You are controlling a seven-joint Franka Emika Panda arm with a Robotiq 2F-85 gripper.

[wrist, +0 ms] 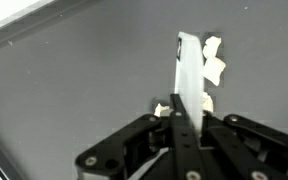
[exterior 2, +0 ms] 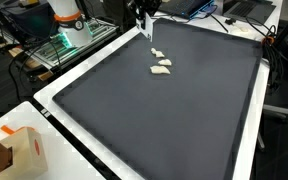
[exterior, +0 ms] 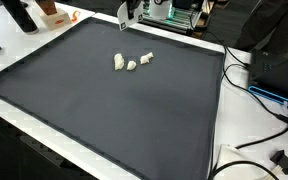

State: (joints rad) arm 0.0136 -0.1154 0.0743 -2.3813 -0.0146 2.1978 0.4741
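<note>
My gripper [wrist: 187, 115] is shut on a long, flat white piece [wrist: 189, 70] that sticks out past the fingertips. In both exterior views the gripper [exterior: 124, 14] [exterior 2: 145, 27] hangs above the far edge of the dark mat [exterior: 104, 110] [exterior 2: 164, 120]. Three small white pieces [exterior: 132, 63] [exterior 2: 161, 63] lie close together on the mat below and in front of it. In the wrist view some of these pieces [wrist: 214, 62] show beyond the held piece, and more white bits [wrist: 162, 109] sit beside the fingers.
The mat lies on a white table [exterior: 220, 150] [exterior 2: 59, 115]. Cables [exterior: 254, 85] and dark equipment run along one side. A cardboard box [exterior 2: 22, 150] stands at a table corner. Orange and black objects [exterior: 39, 14] sit at the far edge.
</note>
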